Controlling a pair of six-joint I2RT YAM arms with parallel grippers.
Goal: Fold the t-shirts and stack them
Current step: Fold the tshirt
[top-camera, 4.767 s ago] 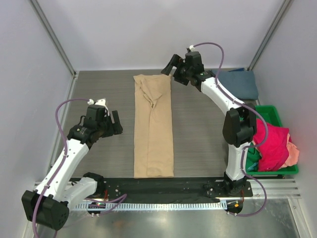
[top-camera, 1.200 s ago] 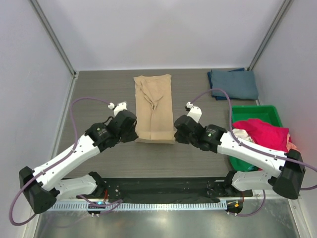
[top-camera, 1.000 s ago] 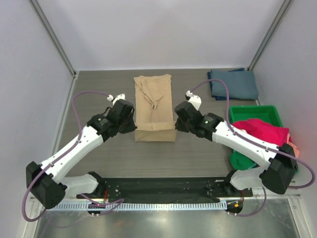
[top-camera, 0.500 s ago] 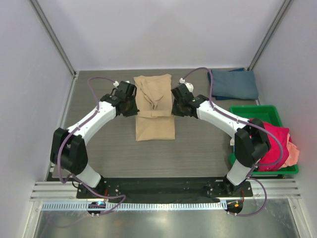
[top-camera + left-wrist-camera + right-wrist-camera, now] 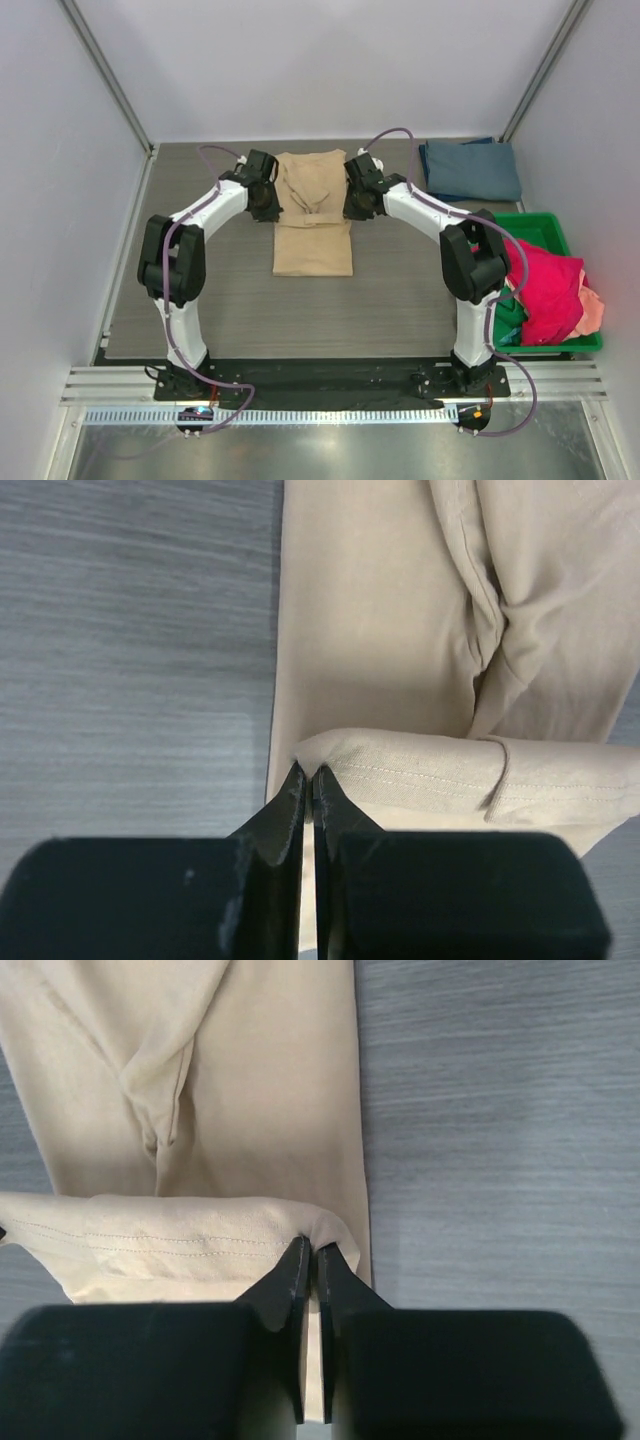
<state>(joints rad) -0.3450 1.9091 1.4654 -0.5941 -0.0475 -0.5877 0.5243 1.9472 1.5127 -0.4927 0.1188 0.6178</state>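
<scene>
Grey table [image 5: 400, 290], half-folded tan t-shirt [image 5: 313, 250]

The left arm [image 5: 195, 215] rises from its base, bends sharply at the elbow and stretches far forward and inward. The right arm [image 5: 428, 210] mirrors it, so both wrists sit level and angled toward each other. The left gripper [image 5: 268, 207] points down. Its two black fingers [image 5: 290, 805] are pressed tip to tip, pinching a folded corner of the tan shirt [image 5: 400, 660]. The right gripper [image 5: 350, 207] is clamped the same way on the opposite corner, with its fingers [image 5: 335, 1280] pressed together.
</scene>
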